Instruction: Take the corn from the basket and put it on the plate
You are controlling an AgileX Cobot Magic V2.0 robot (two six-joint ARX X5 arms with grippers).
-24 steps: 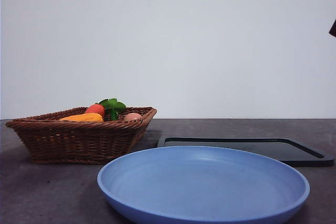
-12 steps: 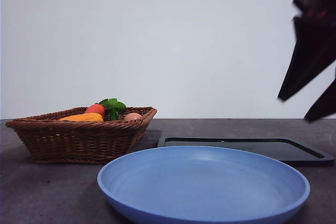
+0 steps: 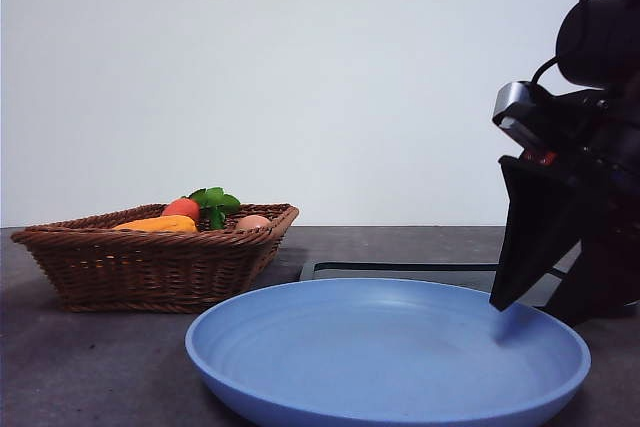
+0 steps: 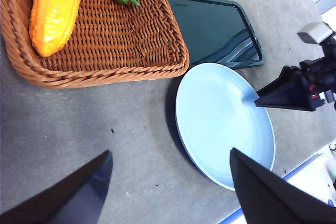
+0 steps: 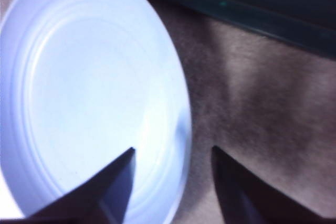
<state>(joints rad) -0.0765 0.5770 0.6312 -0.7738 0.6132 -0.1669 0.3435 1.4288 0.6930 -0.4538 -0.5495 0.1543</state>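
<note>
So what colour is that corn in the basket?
Yellow-orange, deeper orange along one side. The corn shows best in the left wrist view, lying in the basket.

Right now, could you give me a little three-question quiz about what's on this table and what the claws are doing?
1. True or false: the corn lies on the plate.
2. Which claw hangs over the plate's rim: A) left claw, B) right claw?
3. Fill in: the corn lies in the ____.

Key: 1 false, it lies in the basket; 2 B, jaws apart, holding nothing; 3 basket.
</note>
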